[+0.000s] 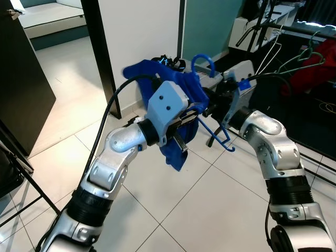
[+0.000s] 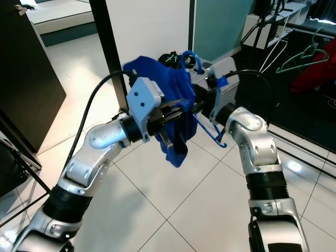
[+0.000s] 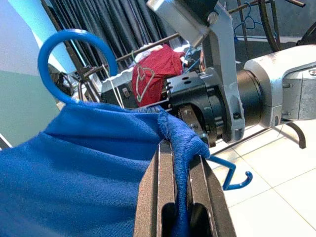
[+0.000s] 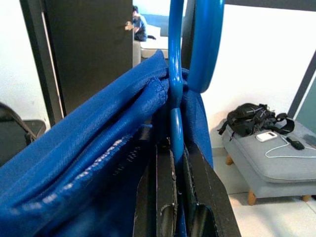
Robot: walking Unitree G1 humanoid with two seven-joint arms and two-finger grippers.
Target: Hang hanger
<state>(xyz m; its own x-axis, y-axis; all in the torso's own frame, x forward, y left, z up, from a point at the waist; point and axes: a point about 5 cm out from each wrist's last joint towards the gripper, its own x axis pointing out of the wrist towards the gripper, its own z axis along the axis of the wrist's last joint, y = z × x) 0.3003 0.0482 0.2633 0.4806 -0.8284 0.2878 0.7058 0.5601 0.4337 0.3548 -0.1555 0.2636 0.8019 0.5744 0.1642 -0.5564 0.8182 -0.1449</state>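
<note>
Blue cloth point(image 1: 181, 118) draped the blue hanger point(image 1: 210, 100), held up between my arms above the tiled floor point(image 1: 210, 210) — my left hand point(image 3: 180, 168) pinched the fabric's edge, my right hand point(image 4: 173, 163) clamped the hanger's stem just below its hook.

Garment point(image 1: 178, 105): you see it draped on the hanger point(image 1: 202, 62), between both grippers.
Left gripper point(image 3: 180, 163): left of it, clamping cloth.
Right gripper point(image 4: 177, 148): right, clamping the hanger.
Rack point(image 1: 294, 29): behind, right.
</note>
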